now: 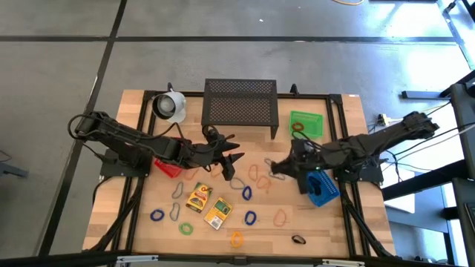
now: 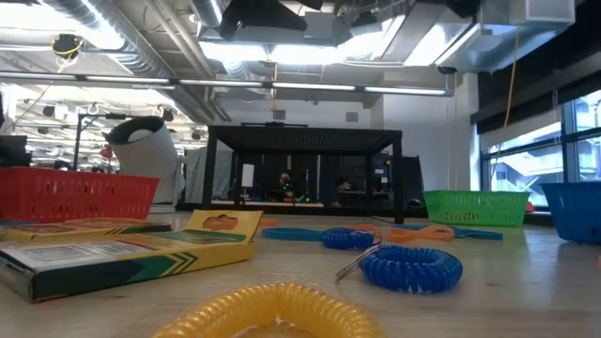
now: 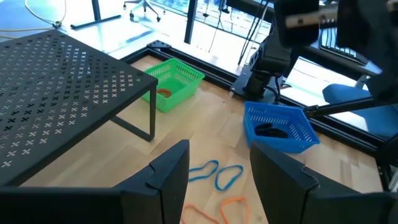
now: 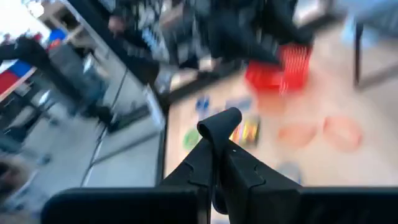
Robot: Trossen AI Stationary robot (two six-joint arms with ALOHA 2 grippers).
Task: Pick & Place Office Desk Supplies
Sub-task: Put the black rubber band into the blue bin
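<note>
High view: your left gripper (image 1: 231, 165) hangs mid-table with its jaws part open and nothing between them, just near of the black mesh shelf (image 1: 240, 106). Your right gripper (image 1: 276, 167) sits close beside it to the right, over the orange loops (image 1: 259, 176); jaw state is unclear from above. Most supplies lie loose on the near half: two yellow packets (image 1: 208, 205), blue loops (image 1: 248, 194), a green loop (image 1: 185, 228). The green bin (image 1: 306, 124) already holds an orange loop.

Low view: your left gripper's fingers show at the top edge. A coiled blue loop (image 2: 411, 268) and a yellow loop (image 2: 272, 310) lie on the wood, the red bin (image 2: 75, 192) far left.

Left wrist view: fingers (image 3: 168, 174) stand partly apart, empty; the blue bin (image 3: 280, 126) holds something dark.

Right wrist view: the fingers (image 4: 221, 158) are closed on a thin black item.

Judgement: sorting is early on, with a black item in your right gripper. Next, move your right gripper over the blue bin.
</note>
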